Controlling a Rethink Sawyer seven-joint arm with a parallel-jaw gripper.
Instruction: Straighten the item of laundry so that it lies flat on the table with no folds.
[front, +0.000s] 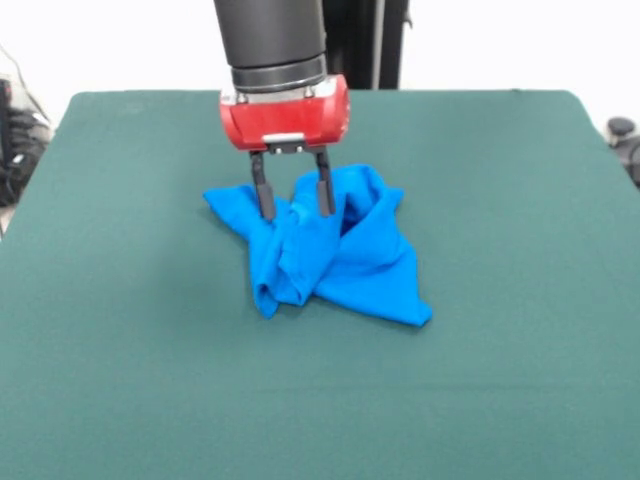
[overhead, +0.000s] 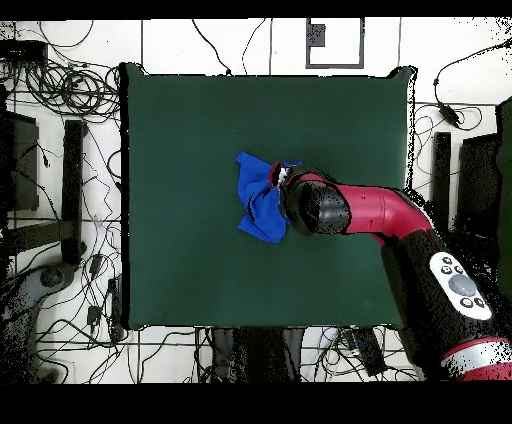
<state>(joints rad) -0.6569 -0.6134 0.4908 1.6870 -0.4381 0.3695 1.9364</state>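
The blue shirt (front: 330, 250) lies crumpled in a bunched heap near the middle of the green surface (front: 500, 380), with thick folds and one corner trailing out toward the front. The tool (front: 292, 208) hangs slightly tilted over the heap's far edge (its red and black arm (overhead: 385, 212) covers part of the cloth from overhead). Its two dark fingers (front: 263, 190) stand apart, their tips above the raised fabric, with nothing pinched between them.
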